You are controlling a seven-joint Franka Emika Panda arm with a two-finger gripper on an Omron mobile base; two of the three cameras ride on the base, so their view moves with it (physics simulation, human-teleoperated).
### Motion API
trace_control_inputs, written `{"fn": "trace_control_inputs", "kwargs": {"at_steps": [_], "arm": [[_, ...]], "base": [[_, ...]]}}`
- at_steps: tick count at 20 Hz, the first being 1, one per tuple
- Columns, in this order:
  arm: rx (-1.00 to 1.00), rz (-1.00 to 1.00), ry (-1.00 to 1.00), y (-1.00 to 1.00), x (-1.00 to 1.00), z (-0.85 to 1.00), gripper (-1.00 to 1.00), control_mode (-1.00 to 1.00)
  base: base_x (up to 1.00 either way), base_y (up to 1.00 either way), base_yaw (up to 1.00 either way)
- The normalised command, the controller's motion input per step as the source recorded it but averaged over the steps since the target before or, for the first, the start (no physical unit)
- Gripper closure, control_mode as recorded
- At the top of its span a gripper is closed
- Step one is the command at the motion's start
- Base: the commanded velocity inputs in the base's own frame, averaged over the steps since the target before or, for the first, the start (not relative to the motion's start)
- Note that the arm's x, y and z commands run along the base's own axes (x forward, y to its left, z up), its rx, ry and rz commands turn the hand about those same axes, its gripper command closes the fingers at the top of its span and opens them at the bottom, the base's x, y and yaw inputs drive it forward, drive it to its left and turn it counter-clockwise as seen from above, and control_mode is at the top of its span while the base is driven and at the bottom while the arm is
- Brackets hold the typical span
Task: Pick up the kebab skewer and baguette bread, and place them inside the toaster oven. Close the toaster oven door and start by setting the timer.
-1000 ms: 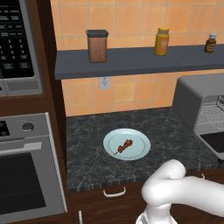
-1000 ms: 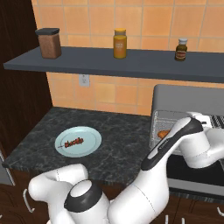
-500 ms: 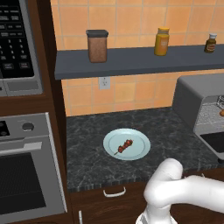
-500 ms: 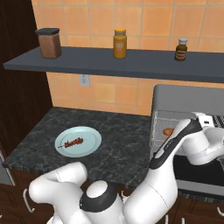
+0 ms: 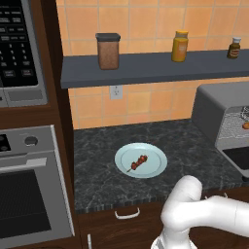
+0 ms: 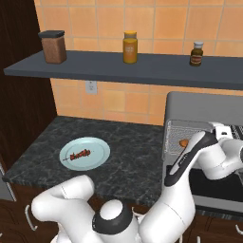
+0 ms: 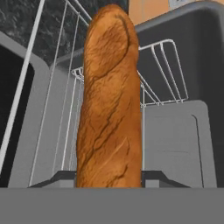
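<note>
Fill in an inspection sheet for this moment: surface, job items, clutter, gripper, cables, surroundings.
Surface: dark speckled counter.
Job items: skewer lies on the plate; baguette is held over the wire rack inside the toaster oven, door down.
Clutter: nothing seen.
Gripper: gripper shut on the baguette.
Cables: nothing seen.
Surroundings: shelf with brown canister, yellow jar, small bottle; wall outlet; microwave above built-in oven.

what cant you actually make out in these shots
- Gripper fingertips: hand view, hidden behind the baguette bread.
- Toaster oven: left base view, right side cut off by the frame edge.
- Kebab skewer on the plate: both base views, chunks too small to count.
</note>
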Motion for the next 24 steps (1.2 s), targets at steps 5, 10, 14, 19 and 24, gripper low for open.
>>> {"fn": "trace_control_inputs", "kwargs": {"at_steps": [5, 10, 14, 19, 24], "arm": [[-0.02, 0.00, 0.02, -0.07, 0.00, 0.37, 1.00, -1.00], [-0.06, 0.09, 0.13, 0.23, 0.06, 0.16, 1.00, -1.00], [-0.07, 0.11, 0.14, 0.25, 0.11, 0.00, 1.00, -1.00], [0.00, 0.01, 0.04, -0.01, 0.41, -0.07, 1.00, -1.00], [0.00, 0.00, 0.00, -0.06, 0.38, -0.42, 1.00, -1.00]], "base": [[0.00, 0.00, 0.00], [0.00, 0.00, 0.00], [0.00, 0.00, 0.00], [0.00, 0.00, 0.00], [0.00, 0.00, 0.00]]}}
